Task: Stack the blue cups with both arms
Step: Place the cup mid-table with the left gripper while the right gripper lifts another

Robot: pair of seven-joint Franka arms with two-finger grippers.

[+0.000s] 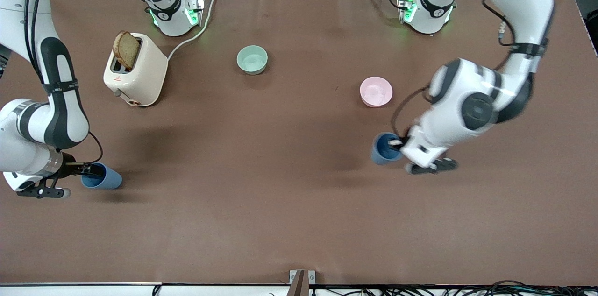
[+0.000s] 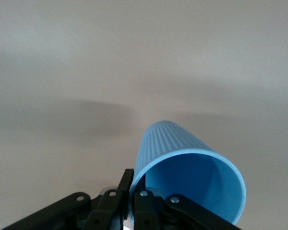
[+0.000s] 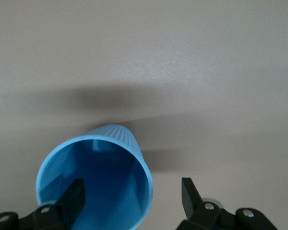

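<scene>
Blue cups are well apart, the left arm's held above the bench [image 1: 289, 221]. Left pincer [image 2: 132, 201] is clamped thin on the rim wall of its cup [image 2: 192, 179], one finger inside, one outside — this cup [image 1: 385, 148] is tilted, mouth up toward the wrist, nearer the front camera than the pink bowl [image 1: 376, 91]. Right pincer [image 3: 133, 197] is spread wide: one finger inside its cup [image 3: 98, 184], the other clear outside, not closed on the wall. That cup [image 1: 102, 177] is at the right arm's end. Judgement: stacking turns on lining up both cup axes, so the right must clamp first.
</scene>
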